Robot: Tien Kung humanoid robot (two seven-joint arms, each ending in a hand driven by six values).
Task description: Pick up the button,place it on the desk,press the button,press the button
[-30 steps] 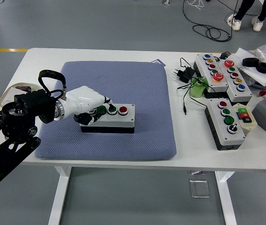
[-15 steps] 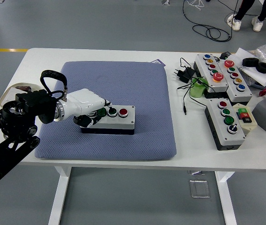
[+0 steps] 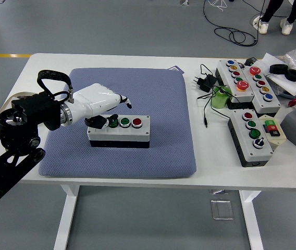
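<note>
The three-button control box (image 3: 119, 131) lies on the blue-grey pad (image 3: 137, 88), long axis running 9 to 3 o'clock. The left hand (image 3: 103, 101) hovers just above its 9 o'clock end, fingers loosely extended and holding nothing; one fingertip (image 3: 128, 103) points toward 3 o'clock, with the green button (image 3: 113, 123) lying at roughly 5 o'clock below

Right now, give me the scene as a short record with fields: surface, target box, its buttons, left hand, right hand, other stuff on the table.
surface: blue pad on the white table
target box: three-button box lying on the pad
buttons: green, green, red, left to right
left hand: white left hand above the box's left end, one finger extended, holding nothing
right hand: not in view
other: more button boxes, a black adapter and cables at the right
</note>
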